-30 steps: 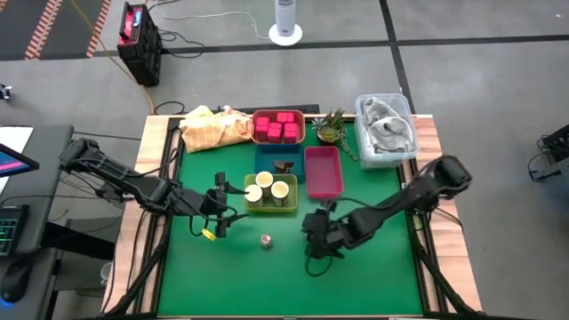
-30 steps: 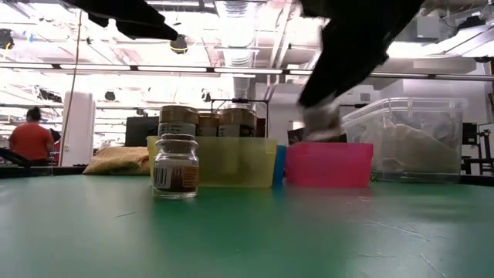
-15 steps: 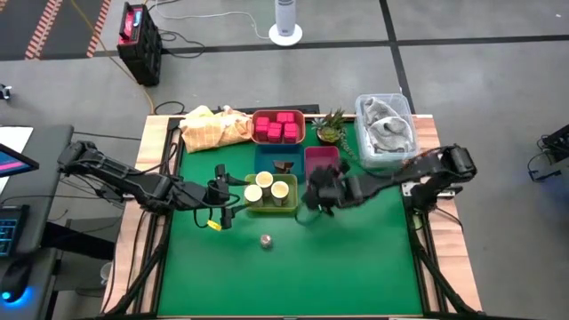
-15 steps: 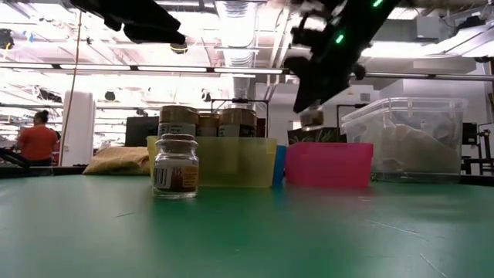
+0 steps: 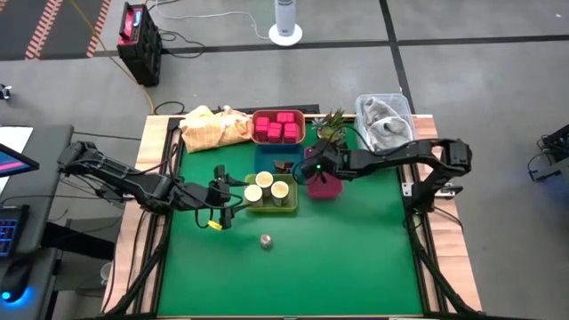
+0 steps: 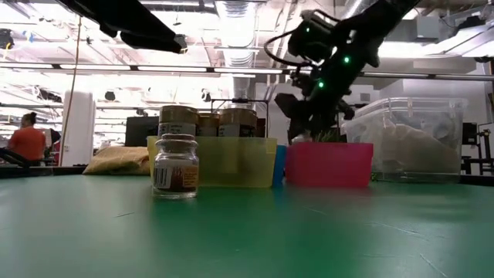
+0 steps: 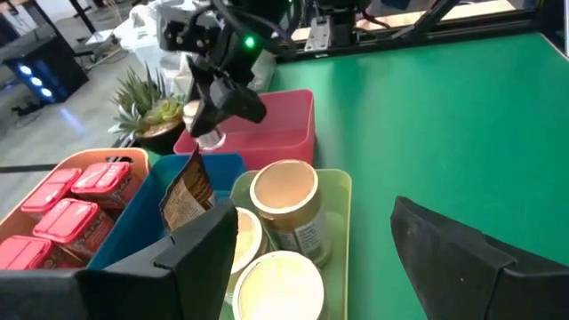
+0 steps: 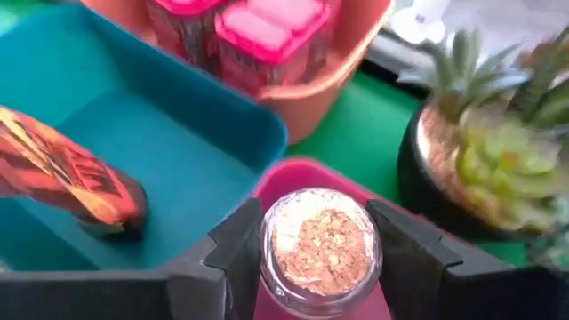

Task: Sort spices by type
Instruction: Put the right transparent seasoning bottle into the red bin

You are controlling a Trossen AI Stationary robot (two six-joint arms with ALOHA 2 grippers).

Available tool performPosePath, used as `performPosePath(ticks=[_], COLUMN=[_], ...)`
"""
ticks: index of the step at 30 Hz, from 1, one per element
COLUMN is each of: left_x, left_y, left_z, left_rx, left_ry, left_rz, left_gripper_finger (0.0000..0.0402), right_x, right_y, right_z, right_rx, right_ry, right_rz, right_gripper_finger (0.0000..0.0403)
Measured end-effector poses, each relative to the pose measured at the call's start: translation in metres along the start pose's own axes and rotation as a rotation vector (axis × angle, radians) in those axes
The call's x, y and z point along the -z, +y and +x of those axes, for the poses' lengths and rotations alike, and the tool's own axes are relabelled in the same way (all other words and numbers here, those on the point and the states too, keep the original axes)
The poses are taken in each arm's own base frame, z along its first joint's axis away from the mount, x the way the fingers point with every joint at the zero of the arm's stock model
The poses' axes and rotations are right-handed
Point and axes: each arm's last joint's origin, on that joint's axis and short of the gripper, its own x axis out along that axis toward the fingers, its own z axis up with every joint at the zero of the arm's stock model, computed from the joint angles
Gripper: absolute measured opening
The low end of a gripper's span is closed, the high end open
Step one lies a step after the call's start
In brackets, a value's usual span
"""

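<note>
My right gripper [image 8: 320,258] holds a small cork-topped jar [image 8: 320,242] between its two fingers [image 8: 238,244], which press against the glass on either side; the jaws are narrowed to the jar's width. Taking the pink tray [image 5: 324,182] as landmark, the held jar hangs above that tray's far end, near the potted plant [image 5: 331,125]. Just beside the pink tray stands the blue tray [image 5: 267,160], containing a brown foil packet [image 8: 67,173]; beyond the blue tray, the orange tray [image 5: 278,139] holds the pink boxes [image 5: 277,125]. On the pink tray's other near side, the yellow-green tray [image 5: 271,204] carries three cream-topped jars [image 5: 281,189]. A second small jar [image 5: 265,240] stands alone on the green mat, well apart from the pink tray. My left gripper [image 5: 222,197] waits beside the yellow-green tray, jaws spread, holding nothing.
</note>
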Motion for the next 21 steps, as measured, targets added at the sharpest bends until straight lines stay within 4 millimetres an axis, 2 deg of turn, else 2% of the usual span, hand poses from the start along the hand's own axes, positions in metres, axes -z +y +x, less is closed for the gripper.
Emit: performPosePath(ticks=[6, 21], left_x=[0.000, 0.000], left_y=[0.000, 0.000], left_z=[0.000, 0.000], left_rx=[0.000, 0.001], left_ry=[0.001, 0.000], left_rz=[0.005, 0.010], left_gripper_finger=[0.0283, 0.0283], right_x=[0.008, 0.024], right_y=[-0.007, -0.002], right_z=[0.009, 0.028], right_rx=[-0.006, -0.046], right_ry=[0.041, 0.133], right_rz=[0.002, -0.012], right_gripper_finger=[0.0209, 0.0262])
